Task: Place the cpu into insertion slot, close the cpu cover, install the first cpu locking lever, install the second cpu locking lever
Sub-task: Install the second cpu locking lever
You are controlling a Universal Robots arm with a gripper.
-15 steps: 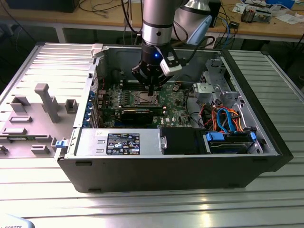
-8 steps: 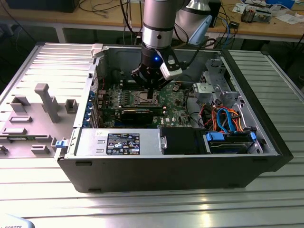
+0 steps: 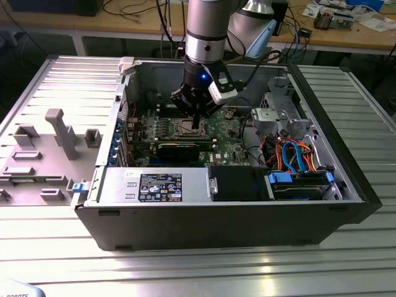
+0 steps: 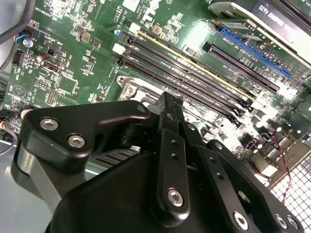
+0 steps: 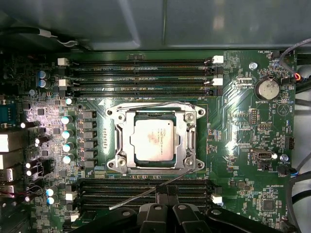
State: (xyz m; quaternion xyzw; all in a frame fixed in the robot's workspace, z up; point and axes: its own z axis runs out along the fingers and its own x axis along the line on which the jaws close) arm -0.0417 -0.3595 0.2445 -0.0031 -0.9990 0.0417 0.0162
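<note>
The open computer case (image 3: 223, 204) lies on its side on the ribbed metal table (image 3: 185, 272), near the table's middle, with the green motherboard (image 3: 229, 133) flat on the case floor. The arm hangs straight down into the case, and the gripper (image 3: 195, 117) hovers just above the insertion slot (image 5: 154, 138). In the first wrist view the cpu (image 5: 154, 140) is seated in the slot and the cpu cover (image 5: 121, 141) appears closed around it, framing its silvery top. One thin wire locking lever (image 5: 146, 193) stands free, slanting across the memory slots (image 5: 141, 189) beside the socket, close to the jaws, which appear drawn narrow with nothing visibly between them. The lever is judged stiff, springy and slippery; it is best taken near its free end. The cpu and socket are fragile and should bear no side load. Obstructions: memory slots (image 5: 141, 77) flank the socket on two sides, a row of capacitors (image 5: 65, 141) stands on a third, a long black card (image 3: 179, 150) lies near, and the drive cage (image 3: 275, 117) and cable bundle (image 3: 297, 158) occupy the case end toward the exterior view's right.
</note>
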